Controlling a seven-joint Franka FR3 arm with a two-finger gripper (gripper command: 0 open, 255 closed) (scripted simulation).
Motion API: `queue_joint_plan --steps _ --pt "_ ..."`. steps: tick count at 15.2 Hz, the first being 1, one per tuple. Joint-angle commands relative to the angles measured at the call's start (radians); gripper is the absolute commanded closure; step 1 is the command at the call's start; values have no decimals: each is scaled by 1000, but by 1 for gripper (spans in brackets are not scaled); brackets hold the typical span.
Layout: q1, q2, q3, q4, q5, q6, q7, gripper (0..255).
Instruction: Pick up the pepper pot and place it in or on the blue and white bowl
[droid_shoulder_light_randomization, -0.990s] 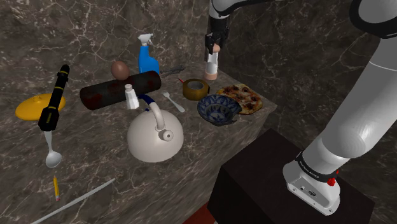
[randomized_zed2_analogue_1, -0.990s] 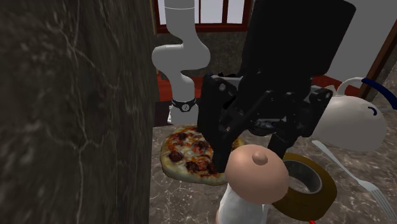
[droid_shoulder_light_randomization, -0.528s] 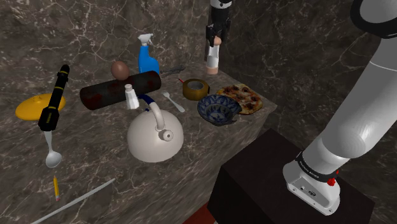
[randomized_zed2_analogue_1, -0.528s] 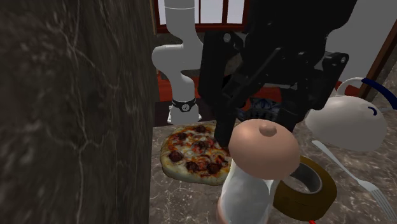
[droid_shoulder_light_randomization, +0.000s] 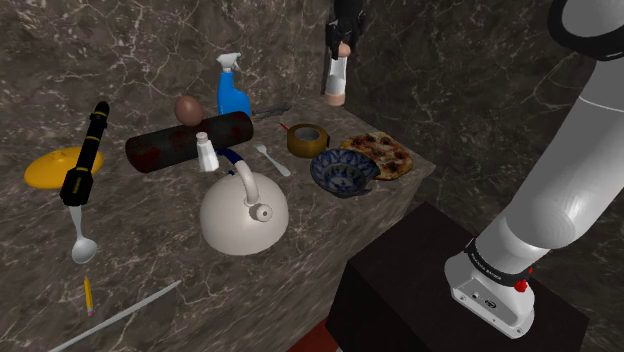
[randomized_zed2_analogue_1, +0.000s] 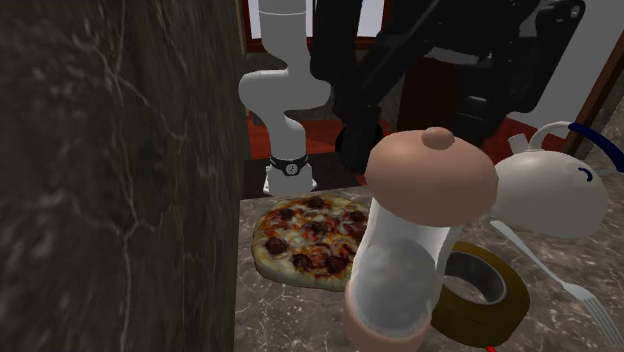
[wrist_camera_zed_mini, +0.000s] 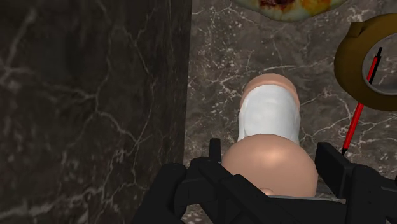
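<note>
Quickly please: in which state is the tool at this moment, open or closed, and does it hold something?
Tool: closed, clasping the pepper pot by its tan cap, in the air.

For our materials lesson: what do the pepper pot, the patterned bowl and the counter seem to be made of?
Pot: see-through whitish body, probably glass or clear plastic; matte pinkish-tan cap, perhaps wood or plastic. Bowl: the blue-and-white pattern suggests glazed ceramic, though that is not certain. Counter: dark with pale veins, looks like polished marble.
</note>
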Motion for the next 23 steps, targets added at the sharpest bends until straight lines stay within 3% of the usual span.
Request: queue_joint_plan --steps 1,9,16,23 --pt "1 5 0 35 0 -30 -5 255" --pt "8 41 2 188 -4 -147 -23 255" --pt "53 -179 44 -39 19 -154 69 255" --pt "102 -351 99 -174 53 -208 165 255"
